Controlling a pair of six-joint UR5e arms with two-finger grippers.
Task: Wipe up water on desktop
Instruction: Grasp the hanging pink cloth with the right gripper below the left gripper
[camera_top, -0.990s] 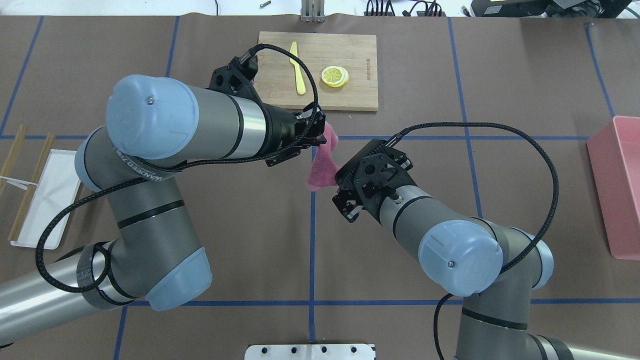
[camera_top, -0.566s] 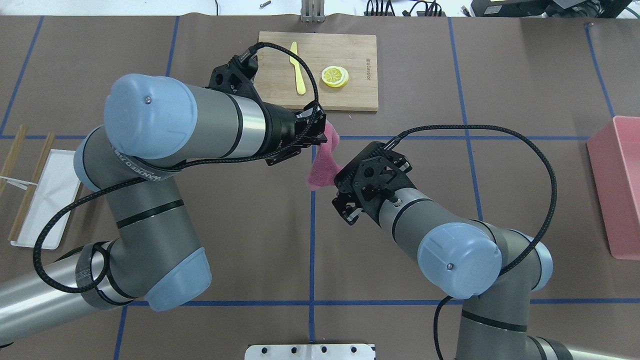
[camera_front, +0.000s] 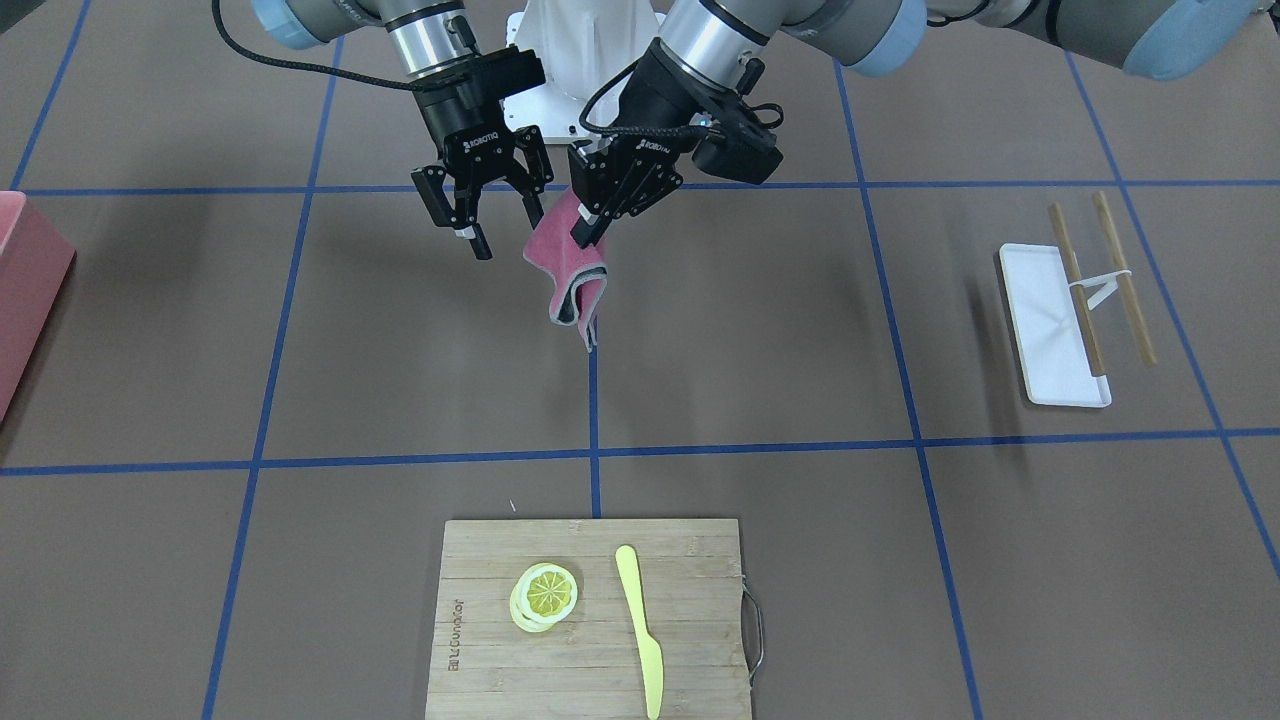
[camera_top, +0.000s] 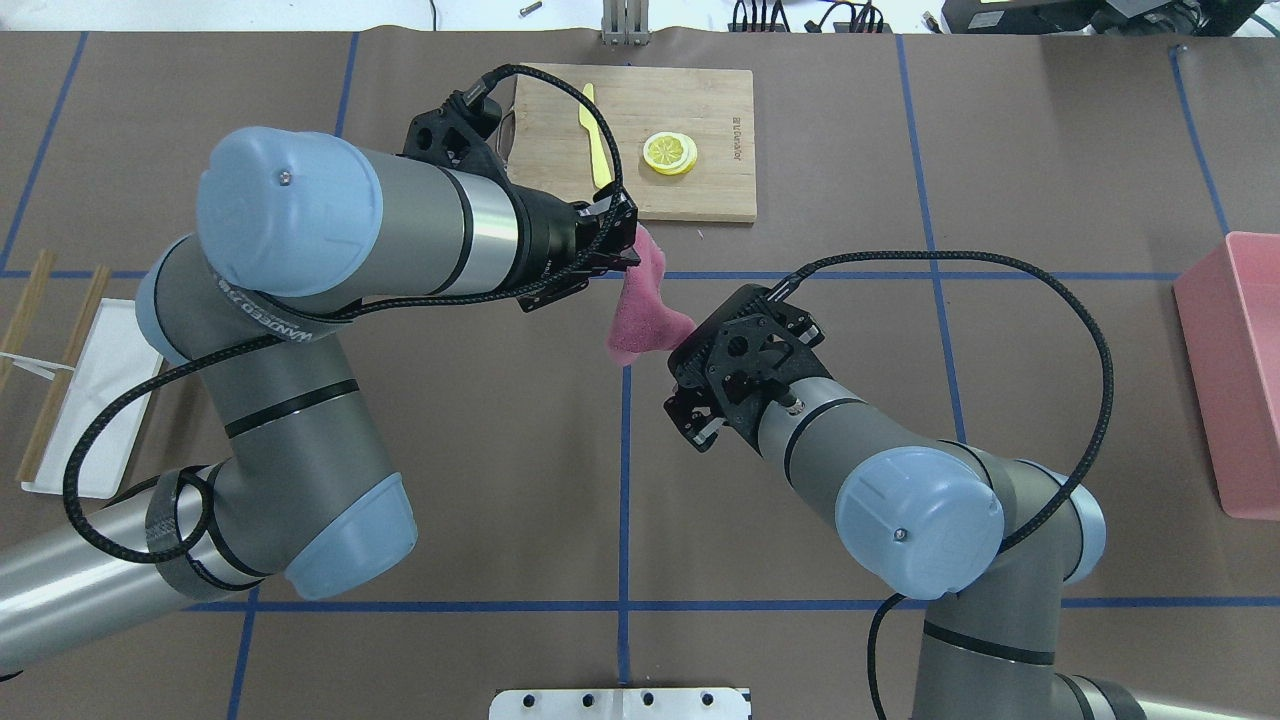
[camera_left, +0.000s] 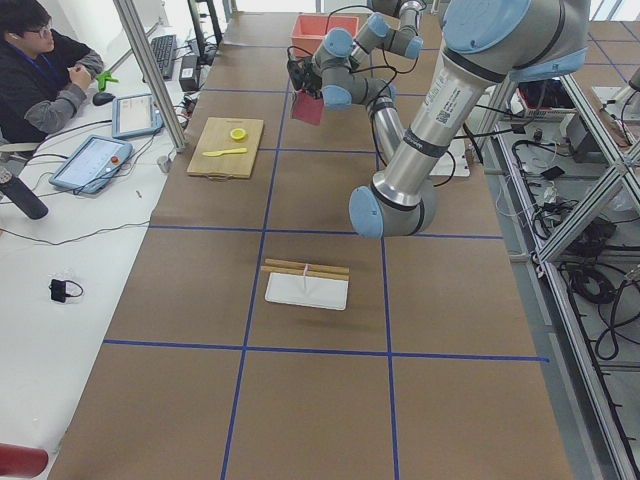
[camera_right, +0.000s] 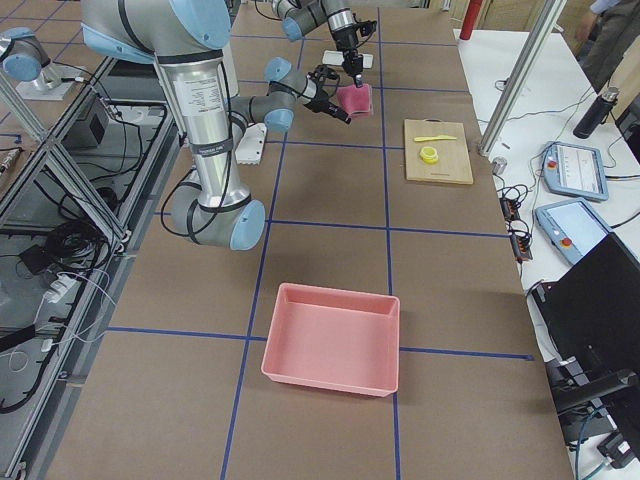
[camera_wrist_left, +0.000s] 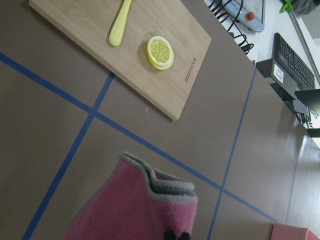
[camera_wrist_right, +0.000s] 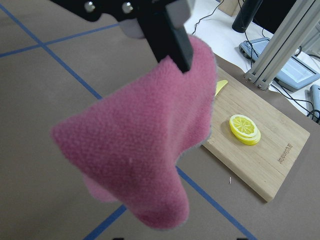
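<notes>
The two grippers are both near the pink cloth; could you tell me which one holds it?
The left gripper is shut on the cloth; the right gripper is open beside it.

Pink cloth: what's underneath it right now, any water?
The pink cloth hangs from the left gripper, clear of the desktop. Beneath it shows bare brown surface and a blue tape line; no water is visible. The patch straight below is hidden in the overhead view.

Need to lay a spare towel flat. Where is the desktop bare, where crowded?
Bare desktop lies between the cutting board and the pink bin, and between the board and the white tray. It is crowded mid-table, where the left gripper holds the pink cloth up beside the open right gripper.
</notes>
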